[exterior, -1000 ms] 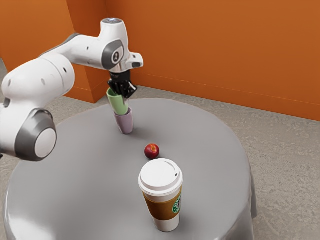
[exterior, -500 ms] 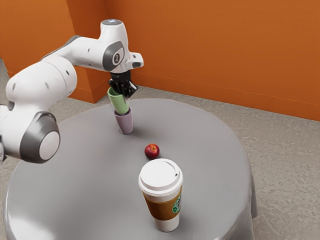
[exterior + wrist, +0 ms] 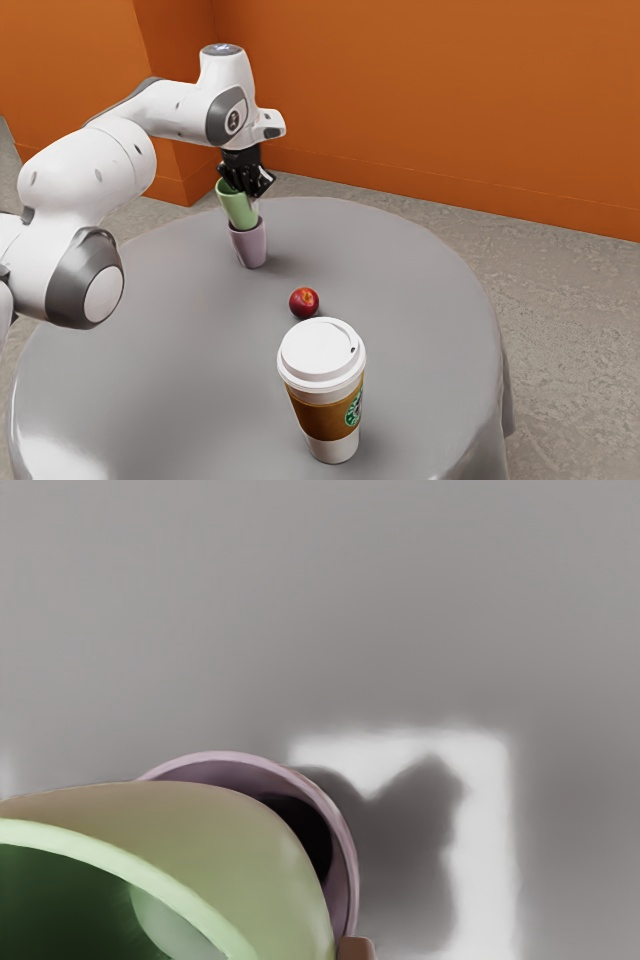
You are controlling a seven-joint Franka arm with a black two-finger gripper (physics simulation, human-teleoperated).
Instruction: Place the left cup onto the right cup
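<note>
A green cup [image 3: 236, 205] leans tilted with its base inside the mouth of a purple cup [image 3: 249, 244], which stands upright on the round grey table [image 3: 420, 290]. My black gripper [image 3: 249, 181] sits at the green cup's rim, shut on it. In the wrist view the green cup [image 3: 170, 870] looms large just under my hand, and the purple cup's rim [image 3: 335, 830] curves out from behind it.
A small red apple [image 3: 304, 301] lies near the table's middle. A tall coffee cup [image 3: 323, 400] with a white lid stands near the front edge. Orange walls close in behind the table.
The arm's elbow has drifted slightly toward the exterior view's right. The gripper and the green cup stay in nearly the same spot over the purple cup.
</note>
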